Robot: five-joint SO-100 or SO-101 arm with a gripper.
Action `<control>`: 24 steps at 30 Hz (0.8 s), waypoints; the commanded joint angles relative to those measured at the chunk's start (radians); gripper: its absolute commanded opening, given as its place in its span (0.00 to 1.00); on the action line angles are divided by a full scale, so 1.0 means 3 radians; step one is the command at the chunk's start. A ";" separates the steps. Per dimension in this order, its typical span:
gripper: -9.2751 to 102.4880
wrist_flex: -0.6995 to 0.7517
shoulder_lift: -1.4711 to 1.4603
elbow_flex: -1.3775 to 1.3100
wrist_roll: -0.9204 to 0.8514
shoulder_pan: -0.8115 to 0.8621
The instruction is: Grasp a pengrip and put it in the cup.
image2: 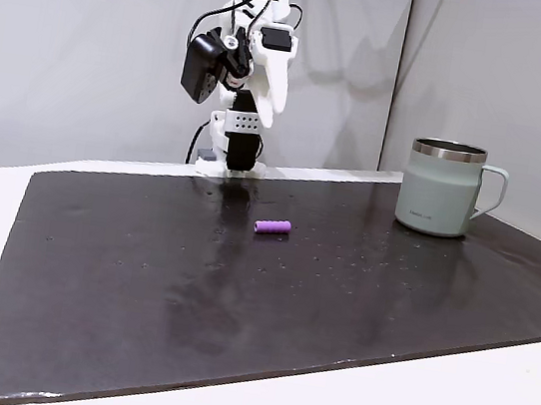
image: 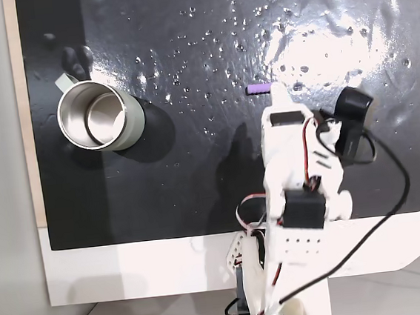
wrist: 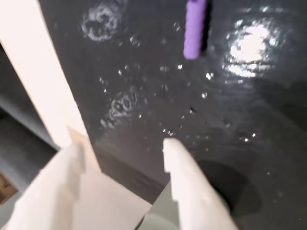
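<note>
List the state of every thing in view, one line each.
Tiny purple ribbed pengrip: lying on its side on the mat, not gripped, apart from the mug.
Pale sage-green mug with steel inside: upright on the mat, looks empty from above, handle pointing away from the arm.
White two-finger gripper: open, holding nothing, short of the pengrip.
Black mat: lying flat on the table, glossy, dotted with small specks.

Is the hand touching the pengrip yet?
Apart. The wrist view shows the hand open with bare black mat between its fingertips and the purple pengrip lying farther ahead; a fixed view also shows the pengrip lying alone.
</note>
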 commanded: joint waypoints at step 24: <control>0.27 0.0041 -0.2812 -0.1749 -0.0291 0.0051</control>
